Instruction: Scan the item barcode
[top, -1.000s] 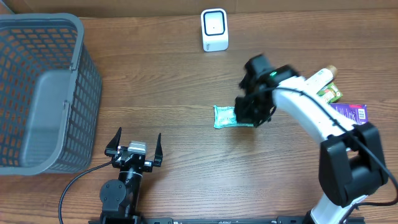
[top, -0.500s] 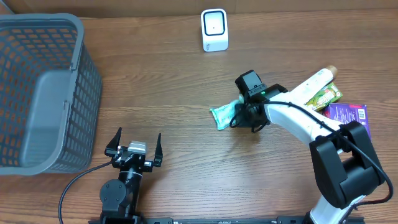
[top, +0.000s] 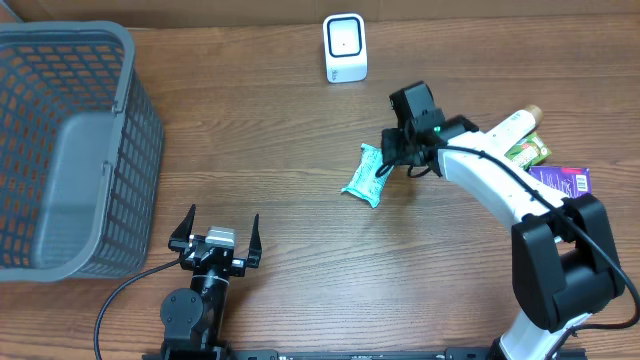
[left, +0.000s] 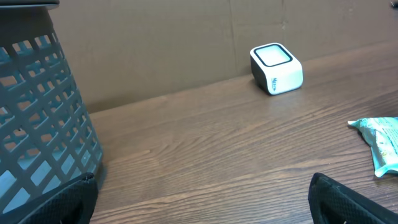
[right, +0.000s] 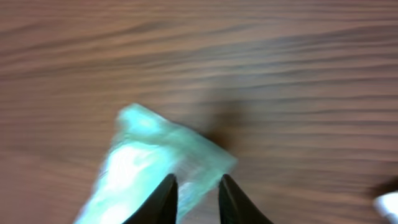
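Observation:
A pale green packet (top: 364, 175) lies slanted on the wooden table right of centre, also visible in the left wrist view (left: 382, 140). My right gripper (top: 392, 158) hovers at its upper right end. In the right wrist view its fingertips stand slightly apart, and the blurred packet (right: 155, 162) shows through the gap of the right gripper (right: 197, 190). The white barcode scanner (top: 345, 47) stands at the table's far edge (left: 277, 60). My left gripper (top: 214, 232) rests wide open near the front edge, nothing between the tips of the left gripper (left: 202, 199).
A grey mesh basket (top: 125, 60) fills the left side, close to my left gripper (left: 37, 124). At the right lie a white tube (top: 505, 130), a green snack bag (top: 528, 153) and a purple box (top: 562, 183).
My right gripper swung the packet up and to the right, turning it to a slant, and its jaws have parted from shut. The left arm has not moved.

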